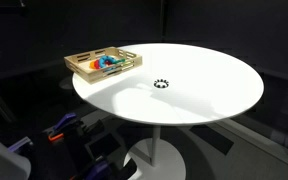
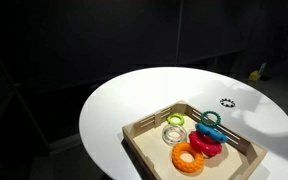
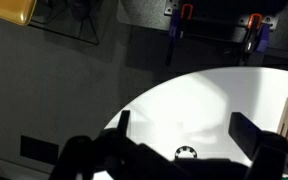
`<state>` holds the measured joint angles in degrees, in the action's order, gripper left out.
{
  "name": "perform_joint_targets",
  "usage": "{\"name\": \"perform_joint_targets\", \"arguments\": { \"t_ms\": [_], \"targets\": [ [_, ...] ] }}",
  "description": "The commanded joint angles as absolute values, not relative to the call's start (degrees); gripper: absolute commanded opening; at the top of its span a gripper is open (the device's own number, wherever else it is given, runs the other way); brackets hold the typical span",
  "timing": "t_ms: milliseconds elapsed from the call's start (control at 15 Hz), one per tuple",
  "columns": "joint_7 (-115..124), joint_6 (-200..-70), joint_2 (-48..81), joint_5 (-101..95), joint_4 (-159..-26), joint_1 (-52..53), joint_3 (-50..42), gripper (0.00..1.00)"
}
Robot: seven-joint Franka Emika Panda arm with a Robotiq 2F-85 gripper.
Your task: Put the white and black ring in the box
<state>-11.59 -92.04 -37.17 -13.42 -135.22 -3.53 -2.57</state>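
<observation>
The pincer point(image 3: 184, 122) hangs above the white round bench point(image 3: 194, 95). Its two dark fingers point(image 3: 248, 133) are spread wide, with nothing between them and touching nothing. How the arm behind it is bent cannot be told.

In the wrist view the white and black ring point(image 3: 187, 153) lies flat on the bench at six o'clock from the gap. In both exterior views the ring point(image 1: 161, 84) point(image 2: 227, 102) lies alone, well apart from the box point(image 1: 79, 68) point(image 2: 144, 128). The box sits at ten o'clock from it near the bench edge and holds an orange ring point(image 2: 187, 158), a red ring point(image 2: 206, 144) and a blue ring point(image 2: 210, 126).
</observation>
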Motion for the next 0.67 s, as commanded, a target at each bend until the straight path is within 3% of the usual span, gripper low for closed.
{"name": "perform_joint_targets", "arguments": {
  "t_ms": [0,600],
  "targets": [
    [-11.1,-91.8,-37.2,-13.8,-135.0,-2.4,-3.4,1.0],
    [-9.3,-93.5,-34.1,-13.5,-133.4,-2.4,-3.1,1.0]
  ]
}}
